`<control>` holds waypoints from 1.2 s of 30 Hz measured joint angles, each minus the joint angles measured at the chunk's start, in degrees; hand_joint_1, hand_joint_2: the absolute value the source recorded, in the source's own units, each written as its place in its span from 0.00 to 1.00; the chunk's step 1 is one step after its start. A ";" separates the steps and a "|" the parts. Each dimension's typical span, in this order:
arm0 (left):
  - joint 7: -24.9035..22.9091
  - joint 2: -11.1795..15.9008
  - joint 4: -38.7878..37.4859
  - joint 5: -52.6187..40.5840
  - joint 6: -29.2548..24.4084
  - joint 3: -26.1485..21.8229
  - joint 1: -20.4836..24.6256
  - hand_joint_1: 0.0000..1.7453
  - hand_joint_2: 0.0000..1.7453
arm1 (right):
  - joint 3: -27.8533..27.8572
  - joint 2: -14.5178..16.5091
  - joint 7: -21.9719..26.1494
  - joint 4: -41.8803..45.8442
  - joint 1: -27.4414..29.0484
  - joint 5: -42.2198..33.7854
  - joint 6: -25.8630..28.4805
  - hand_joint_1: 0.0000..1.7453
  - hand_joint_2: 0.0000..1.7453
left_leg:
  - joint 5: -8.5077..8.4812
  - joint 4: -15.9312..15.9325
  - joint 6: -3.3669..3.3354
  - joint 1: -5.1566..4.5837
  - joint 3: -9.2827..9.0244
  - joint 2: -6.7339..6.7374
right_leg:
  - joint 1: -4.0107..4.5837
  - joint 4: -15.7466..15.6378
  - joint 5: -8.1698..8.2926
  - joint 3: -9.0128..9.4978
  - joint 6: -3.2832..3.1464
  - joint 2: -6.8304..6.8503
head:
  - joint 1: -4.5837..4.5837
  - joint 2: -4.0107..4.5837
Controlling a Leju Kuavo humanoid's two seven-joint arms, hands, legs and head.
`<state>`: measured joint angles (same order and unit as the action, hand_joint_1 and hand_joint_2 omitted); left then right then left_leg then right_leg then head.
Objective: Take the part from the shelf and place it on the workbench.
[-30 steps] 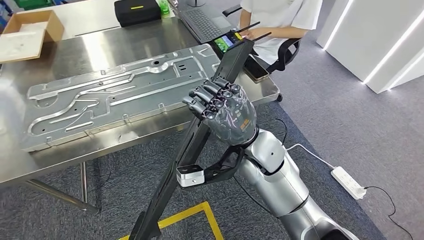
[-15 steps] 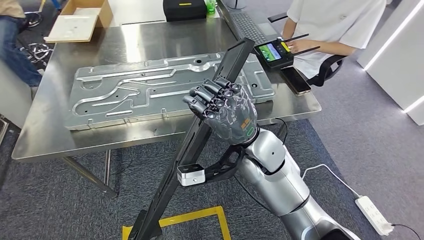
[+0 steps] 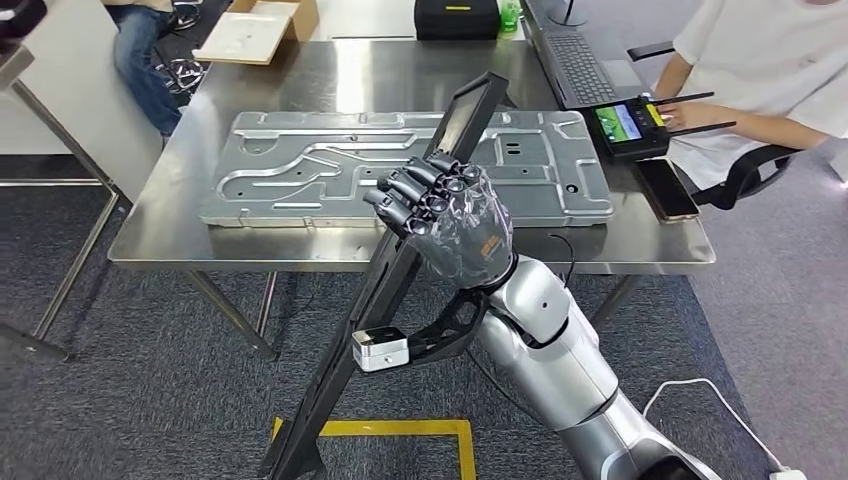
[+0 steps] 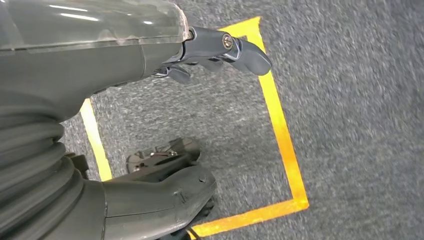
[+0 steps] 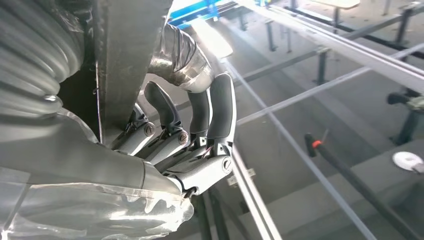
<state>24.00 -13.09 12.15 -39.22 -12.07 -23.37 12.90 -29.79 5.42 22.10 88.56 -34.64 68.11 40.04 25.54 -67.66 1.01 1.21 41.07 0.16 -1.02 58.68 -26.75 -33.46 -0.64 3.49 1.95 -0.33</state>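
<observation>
Black, long and flat: part (image 3: 385, 290), gripped in right hand (image 3: 450, 225), slanting from low near the floor up over the near edge of workbench (image 3: 420, 250), upper end above the steel top. Held off the bench, touching only the hand. Fingers (image 3: 415, 195) wrapped round the bar well above its middle, knuckles toward the camera, back of the hand turned up and to the right. Silver right arm (image 3: 555, 345) rising from the lower right, bent at the wrist, small silver camera block (image 3: 380, 350) on a black bracket just beside the bar. Closer in, dark fingers (image 5: 212, 107) curled against the bar's flat face (image 5: 127, 60).

Left hand (image 4: 215, 52) hanging low over grey carpet, fingers curled in, nothing seen in them; yellow floor tape (image 4: 282, 140) beneath.

On the bench: large stamped metal panel (image 3: 330, 175) lying flat, handheld controller (image 3: 630, 125) and phone (image 3: 668, 190) toward the right end. Seated at that end, person in a white shirt (image 3: 770, 70), hand at the controller. Farther back, keyboard (image 3: 582, 68), black case (image 3: 455, 20), cardboard box (image 3: 262, 25). At the far left, another person's legs in jeans (image 3: 140, 60).
</observation>
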 joint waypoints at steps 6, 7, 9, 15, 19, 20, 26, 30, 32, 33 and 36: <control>-0.15 0.09 0.01 -0.64 -0.38 -0.01 -0.05 0.00 1.00 | -0.04 0.00 0.28 0.01 -0.35 -1.18 0.00 1.00 1.00 | -1.79 8.47 -1.78 -0.45 -4.64 0.45 | 0.35 0.44 -0.75 0.32 1.65 1.00 | -0.05 0.00; -0.18 0.10 0.01 -0.74 -0.41 -0.01 -0.02 0.00 1.00 | -0.04 0.00 0.31 0.01 -0.39 -1.23 0.00 1.00 1.00 | -1.84 8.68 -2.15 -0.34 -4.82 0.38 | 0.26 1.06 -1.29 0.16 1.92 0.40 | -0.05 0.00; -0.20 0.09 0.01 -0.92 -0.47 0.00 0.22 0.00 1.00 | -0.04 -0.02 0.35 0.01 -0.48 -1.28 0.00 1.00 1.00 | -1.95 8.99 -2.83 -0.17 -5.08 0.28 | 0.12 5.59 -3.98 -1.90 2.30 -1.57 | -0.08 0.00; -0.42 0.10 0.00 -0.95 -0.06 -0.01 0.38 0.00 1.00 | -0.04 -0.30 0.63 -0.10 -0.14 -1.46 0.00 1.00 1.00 | -1.84 8.90 -3.18 -0.37 -5.20 -0.89 | 0.16 11.11 -3.14 -5.93 2.02 -3.21 | -0.08 0.00; -0.52 0.09 0.00 -0.81 0.67 -0.02 0.46 0.00 1.00 | -0.01 -0.30 0.76 -0.05 -0.30 -1.80 0.00 1.00 1.00 | -1.72 8.70 -2.37 -0.68 -5.12 -1.46 | 0.55 0.73 0.64 -1.38 1.21 -3.66 | -0.06 0.00; -0.54 0.09 0.00 -0.80 0.78 -0.03 0.45 0.00 1.00 | 0.03 -0.29 0.78 -0.04 -0.30 -1.85 0.00 1.00 1.00 | -1.76 8.74 -2.05 -0.71 -5.08 -1.52 | 0.66 0.57 0.68 -1.40 1.09 -3.65 | -0.06 0.00; -0.54 0.13 0.00 -0.46 1.08 -0.05 0.34 0.00 1.00 | 1.43 -0.21 0.24 -0.02 -0.52 -3.84 0.00 1.00 1.00 | 4.65 -2.82 -0.43 -0.41 0.09 -0.73 | 0.23 -0.18 1.19 -0.93 -0.49 -3.13 | -0.02 0.00; -0.27 0.25 0.00 0.20 1.33 -0.27 0.02 0.00 1.00 | 3.06 -1.56 -2.62 -0.41 -1.08 -5.79 -0.02 1.00 1.00 | 2.84 -3.68 -0.30 -0.28 0.33 -0.52 | 0.23 0.11 0.98 -0.89 -0.38 -3.00 | -0.03 0.00; 0.02 0.33 0.00 0.49 1.62 -0.52 0.02 0.00 1.00 | 4.36 -3.39 -4.30 -0.92 -2.22 -7.00 -0.18 1.00 1.00 | -0.33 4.21 -0.60 -0.33 -3.55 -0.34 | 0.32 0.44 0.74 -0.93 0.03 -2.96 | -0.03 0.00; 0.14 0.36 0.00 0.63 1.77 -0.66 0.01 0.00 1.00 | 5.13 -4.48 -4.86 -1.31 -2.91 -7.65 -0.34 1.00 1.00 | -0.98 6.75 -0.88 -0.41 -4.77 -0.32 | 0.42 0.60 0.66 -1.02 0.31 -2.94 | -0.04 0.00; 0.25 0.46 0.00 0.86 2.13 -0.99 -0.29 0.00 1.00 | 7.21 -7.22 -5.50 -2.67 -4.69 -8.81 -1.07 1.00 1.00 | -0.93 8.12 -1.95 -0.73 -5.29 -0.50 | 0.57 0.52 0.76 -1.17 1.24 -2.84 | -0.07 0.00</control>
<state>24.26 -12.63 12.15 -38.36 -9.93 -24.35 12.61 -22.58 -1.80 16.61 85.89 -39.34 59.30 38.98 24.61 -59.55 -0.94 0.49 35.78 -0.33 -0.45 59.19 -25.99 -34.63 0.61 0.65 1.88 -0.33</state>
